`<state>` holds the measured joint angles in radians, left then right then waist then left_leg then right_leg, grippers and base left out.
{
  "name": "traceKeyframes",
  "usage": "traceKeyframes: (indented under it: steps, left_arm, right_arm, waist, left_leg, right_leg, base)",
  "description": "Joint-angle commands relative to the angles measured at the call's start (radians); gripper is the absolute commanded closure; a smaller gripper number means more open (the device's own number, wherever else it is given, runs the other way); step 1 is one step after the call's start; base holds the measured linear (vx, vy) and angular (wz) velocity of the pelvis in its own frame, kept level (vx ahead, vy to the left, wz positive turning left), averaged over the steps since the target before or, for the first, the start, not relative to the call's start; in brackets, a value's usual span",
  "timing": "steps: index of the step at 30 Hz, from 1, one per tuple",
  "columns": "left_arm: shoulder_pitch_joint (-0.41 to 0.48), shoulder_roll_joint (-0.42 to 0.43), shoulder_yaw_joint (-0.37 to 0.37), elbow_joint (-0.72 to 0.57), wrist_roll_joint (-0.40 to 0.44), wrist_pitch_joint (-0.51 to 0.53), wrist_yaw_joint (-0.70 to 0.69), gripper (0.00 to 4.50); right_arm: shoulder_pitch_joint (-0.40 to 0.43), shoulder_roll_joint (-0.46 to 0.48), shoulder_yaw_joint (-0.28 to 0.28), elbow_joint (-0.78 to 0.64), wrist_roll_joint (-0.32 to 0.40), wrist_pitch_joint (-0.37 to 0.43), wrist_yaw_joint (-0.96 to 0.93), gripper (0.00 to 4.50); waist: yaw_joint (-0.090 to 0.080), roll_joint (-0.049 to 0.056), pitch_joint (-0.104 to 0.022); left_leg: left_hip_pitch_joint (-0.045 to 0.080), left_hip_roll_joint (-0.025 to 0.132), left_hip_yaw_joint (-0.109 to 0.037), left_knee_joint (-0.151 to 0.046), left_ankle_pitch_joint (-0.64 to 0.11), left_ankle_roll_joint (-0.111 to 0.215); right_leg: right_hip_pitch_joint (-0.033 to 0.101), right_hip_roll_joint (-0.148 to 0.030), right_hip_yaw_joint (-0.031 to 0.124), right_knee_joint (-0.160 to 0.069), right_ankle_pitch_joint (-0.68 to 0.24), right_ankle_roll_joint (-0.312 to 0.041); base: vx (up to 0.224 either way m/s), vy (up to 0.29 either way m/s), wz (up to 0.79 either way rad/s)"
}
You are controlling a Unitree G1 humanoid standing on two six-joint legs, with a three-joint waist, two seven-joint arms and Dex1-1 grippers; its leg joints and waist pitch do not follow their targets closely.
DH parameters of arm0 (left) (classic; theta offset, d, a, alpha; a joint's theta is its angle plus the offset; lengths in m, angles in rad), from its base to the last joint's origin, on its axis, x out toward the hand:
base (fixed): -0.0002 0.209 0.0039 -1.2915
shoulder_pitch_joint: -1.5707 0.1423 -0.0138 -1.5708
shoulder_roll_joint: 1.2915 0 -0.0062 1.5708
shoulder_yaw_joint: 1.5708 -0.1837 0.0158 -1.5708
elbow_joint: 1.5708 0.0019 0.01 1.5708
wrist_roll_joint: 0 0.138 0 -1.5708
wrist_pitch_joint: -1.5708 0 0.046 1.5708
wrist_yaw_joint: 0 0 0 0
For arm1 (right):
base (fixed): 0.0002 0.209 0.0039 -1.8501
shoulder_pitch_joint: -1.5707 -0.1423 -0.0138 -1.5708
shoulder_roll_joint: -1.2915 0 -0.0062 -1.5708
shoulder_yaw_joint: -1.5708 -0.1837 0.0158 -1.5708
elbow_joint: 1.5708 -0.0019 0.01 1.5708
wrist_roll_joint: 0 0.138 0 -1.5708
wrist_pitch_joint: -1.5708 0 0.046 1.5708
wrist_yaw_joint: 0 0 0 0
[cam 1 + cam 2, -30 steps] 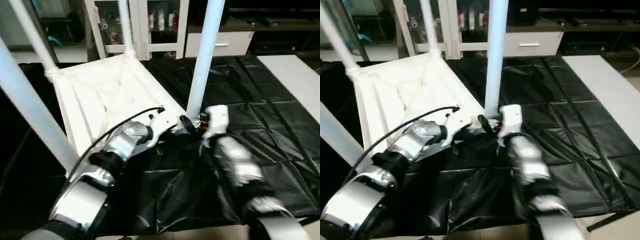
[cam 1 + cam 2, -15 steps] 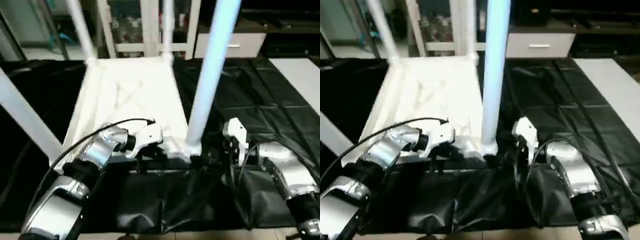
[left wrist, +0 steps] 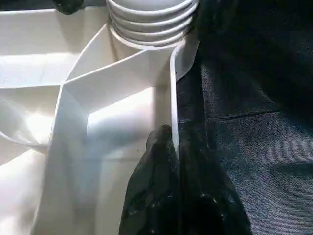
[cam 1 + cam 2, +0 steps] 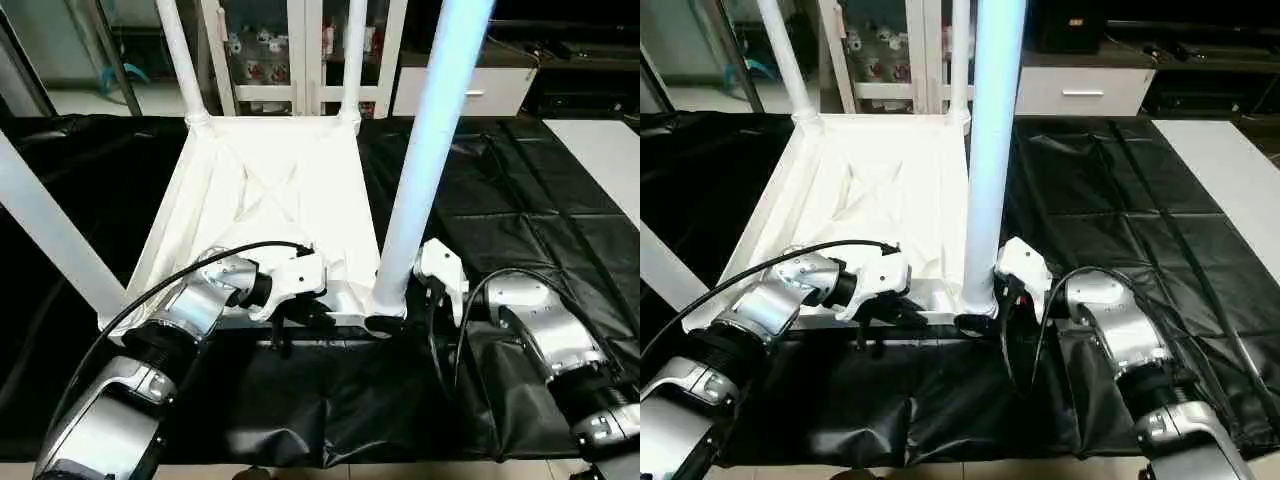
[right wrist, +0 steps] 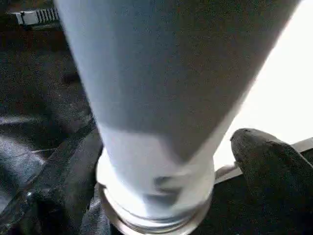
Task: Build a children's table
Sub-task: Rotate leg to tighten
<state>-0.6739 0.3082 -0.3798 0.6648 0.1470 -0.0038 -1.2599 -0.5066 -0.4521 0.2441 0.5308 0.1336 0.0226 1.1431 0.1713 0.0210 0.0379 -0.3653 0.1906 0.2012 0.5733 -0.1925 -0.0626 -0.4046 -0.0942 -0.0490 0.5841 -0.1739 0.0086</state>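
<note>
The children's table (image 4: 270, 200) lies upside down on the black-draped counter (image 4: 520, 190), its X-ribbed underside facing up and its near edge running along just in front of my two forearms. I take the near right leg (image 4: 425, 150) as my landmark: it stands upright in its corner socket (image 4: 385, 300), the ribbed collar of that socket seated at the near right corner of the table top. Three further legs are upright in the other corners: the far right leg (image 4: 352, 60) directly behind the landmark, the far left leg (image 4: 180, 60) diagonally across from it, and the near left leg (image 4: 50, 240) at the opposite end of the near edge. My left gripper (image 4: 285, 322) sits at the near edge of the top, just to the left of the landmark leg; its jaws are pinched closed on the thin upright rim of the table, one black finger (image 3: 156, 186) inside the rim and the other outside it against the black cloth. My right gripper (image 4: 985, 312) is at the foot of the landmark leg, on its right side; its jaws stand wide apart, one black finger (image 5: 274, 161) on each side of the leg's base above the socket, and I cannot confirm that either touches the leg. A flat white board (image 4: 600, 150) lies on the counter well to the right of the landmark leg.
</note>
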Motion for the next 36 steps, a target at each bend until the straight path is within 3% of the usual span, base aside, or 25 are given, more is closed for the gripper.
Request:
traceKeyframes:
  steps: [1,6,14,17,18,20,21,22,23,24,25,31,32,33,34,35,36]
  left_arm:
    - [0.026,-0.012,-0.067,0.027,0.029,0.008,-0.033,4.50]
    - [0.026,-0.010,-0.067,0.030,0.030,0.013,-0.034,4.50]
    - [0.020,-0.006,-0.064,0.047,0.034,0.015,-0.034,4.50]
    - [0.009,-0.009,-0.062,0.064,0.035,0.013,-0.033,4.50]
    - [0.006,-0.010,-0.061,0.068,0.035,0.014,-0.032,4.50]
    - [0.002,-0.015,-0.059,0.077,0.033,0.018,-0.029,4.50]
    - [0.002,-0.015,-0.059,0.077,0.033,0.018,-0.029,4.50]
    - [0.001,-0.018,-0.058,0.079,0.032,0.023,-0.028,4.50]
    - [0.000,-0.019,-0.058,0.078,0.031,0.024,-0.028,4.50]
    - [0.001,-0.020,-0.057,0.078,0.030,0.026,-0.028,4.50]
    - [0.002,-0.020,-0.057,0.078,0.029,0.026,-0.029,4.50]
    - [0.002,-0.032,-0.050,0.096,0.025,0.033,-0.017,4.50]
    - [-0.003,-0.038,-0.043,0.109,0.026,0.040,0.003,4.50]
    - [-0.006,-0.041,-0.041,0.116,0.027,0.041,0.012,4.50]
    - [-0.016,-0.053,-0.031,0.138,0.030,0.044,0.047,4.50]
    - [-0.031,-0.073,-0.018,0.171,0.033,0.045,0.097,4.50]
    - [-0.031,-0.073,-0.018,0.171,0.033,0.045,0.097,4.50]
  right_arm:
    - [-0.018,0.007,-0.002,0.014,-0.004,-0.016,0.011,0.35]
    - [-0.024,0.012,-0.010,0.037,0.013,-0.023,0.043,0.68]
    - [-0.020,0.022,-0.008,0.081,0.013,-0.039,0.072,1.28]
    - [-0.023,0.026,-0.012,0.097,0.012,-0.041,0.071,1.60]
    - [-0.024,0.027,-0.015,0.101,0.014,-0.042,0.070,1.65]
    - [-0.024,0.035,-0.032,0.116,0.025,-0.044,0.063,1.69]
    - [-0.024,0.035,-0.032,0.116,0.025,-0.044,0.063,1.75]
    - [-0.022,0.042,-0.047,0.124,0.035,-0.045,0.055,1.76]
    - [-0.021,0.044,-0.051,0.126,0.040,-0.044,0.054,1.76]
    - [-0.020,0.049,-0.057,0.128,0.046,-0.042,0.052,1.76]
    - [-0.019,0.053,-0.060,0.131,0.051,-0.041,0.053,1.76]
    - [-0.013,0.079,-0.081,0.147,0.073,-0.035,0.045,1.77]
    - [-0.014,0.096,-0.095,0.150,0.081,-0.029,0.023,1.77]
    - [-0.016,0.103,-0.099,0.154,0.080,-0.030,0.009,1.77]
    - [-0.022,0.123,-0.108,0.172,0.073,-0.030,-0.037,1.77]
    - [-0.030,0.148,-0.114,0.199,0.056,-0.033,-0.102,1.77]
    - [-0.030,0.148,-0.114,0.199,0.056,-0.033,-0.102,1.77]
  waist:
    - [-0.007,-0.008,-0.060]
    - [-0.004,-0.002,-0.062]
    - [-0.006,-0.002,-0.060]
    - [-0.006,0.007,-0.060]
    - [-0.007,0.005,-0.060]
    - [-0.009,0.016,-0.059]
    - [-0.010,0.012,-0.059]
    - [-0.009,0.019,-0.059]
    - [-0.011,0.016,-0.059]
    - [-0.009,0.024,-0.060]
    - [-0.011,0.020,-0.059]
    - [-0.014,0.024,-0.059]
    - [-0.018,0.016,-0.058]
    - [-0.018,0.016,-0.058]
    - [-0.021,0.013,-0.056]
    - [-0.023,0.018,-0.055]
    - [-0.027,0.006,-0.053]
  left_leg:
    - [0.015,0.045,-0.015,-0.059,-0.157,0.069]
    - [0.016,0.046,-0.018,-0.058,-0.168,0.062]
    - [0.014,0.045,-0.018,-0.058,-0.192,0.056]
    - [0.016,0.044,-0.019,-0.059,-0.218,0.043]
    - [0.017,0.045,-0.019,-0.060,-0.225,0.042]
    - [0.018,0.044,-0.022,-0.062,-0.264,0.026]
    - [0.017,0.044,-0.021,-0.062,-0.264,0.026]
    - [0.017,0.044,-0.022,-0.062,-0.265,0.025]
    - [0.016,0.044,-0.021,-0.062,-0.268,0.026]
    - [0.016,0.044,-0.023,-0.062,-0.268,0.024]
    - [0.016,0.044,-0.022,-0.062,-0.268,0.026]
    - [0.015,0.044,-0.022,-0.063,-0.271,0.034]
    - [0.014,0.044,-0.022,-0.064,-0.271,0.036]
    - [0.014,0.044,-0.022,-0.064,-0.271,0.036]
    - [0.014,0.043,-0.020,-0.064,-0.277,0.035]
    - [0.015,0.043,-0.022,-0.067,-0.291,0.024]
    - [0.015,0.042,-0.025,-0.070,-0.297,0.019]
  right_leg:
    - [0.045,-0.056,0.030,-0.040,-0.071,-0.275]
    - [0.046,-0.055,0.029,-0.037,-0.058,-0.281]
    - [0.047,-0.055,0.029,-0.039,-0.076,-0.287]
    - [0.046,-0.054,0.029,-0.040,-0.096,-0.283]
    - [0.045,-0.054,0.029,-0.042,-0.100,-0.282]
    - [0.046,-0.055,0.029,-0.043,-0.123,-0.283]
    - [0.047,-0.055,0.029,-0.044,-0.120,-0.283]
    - [0.046,-0.055,0.029,-0.044,-0.122,-0.283]
    - [0.046,-0.055,0.030,-0.045,-0.123,-0.284]
    - [0.047,-0.055,0.029,-0.043,-0.122,-0.285]
    - [0.046,-0.055,0.029,-0.044,-0.118,-0.287]
    - [0.046,-0.055,0.029,-0.048,-0.151,-0.281]
    - [0.045,-0.054,0.029,-0.049,-0.163,-0.276]
    - [0.045,-0.054,0.029,-0.049,-0.163,-0.276]
    - [0.042,-0.054,0.030,-0.053,-0.189,-0.271]
    - [0.041,-0.057,0.030,-0.055,-0.234,-0.260]
    - [0.043,-0.062,0.030,-0.059,-0.287,-0.244]
  base:
    - [0.000,0.000,0.00]
    - [0.000,0.000,0.00]
    - [0.000,0.000,0.00]
    - [0.000,0.000,0.00]
    - [0.000,0.000,0.00]
    - [0.000,0.000,0.00]
    - [0.000,0.000,0.00]
    - [0.000,0.000,0.00]
    - [0.000,0.000,0.00]
    - [0.000,0.000,0.00]
    - [0.000,0.000,0.00]
    - [0.000,0.000,0.00]
    - [0.000,0.000,0.00]
    - [0.000,0.000,0.00]
    - [0.000,0.000,0.00]
    - [0.000,0.000,0.00]
    - [0.000,0.000,0.00]
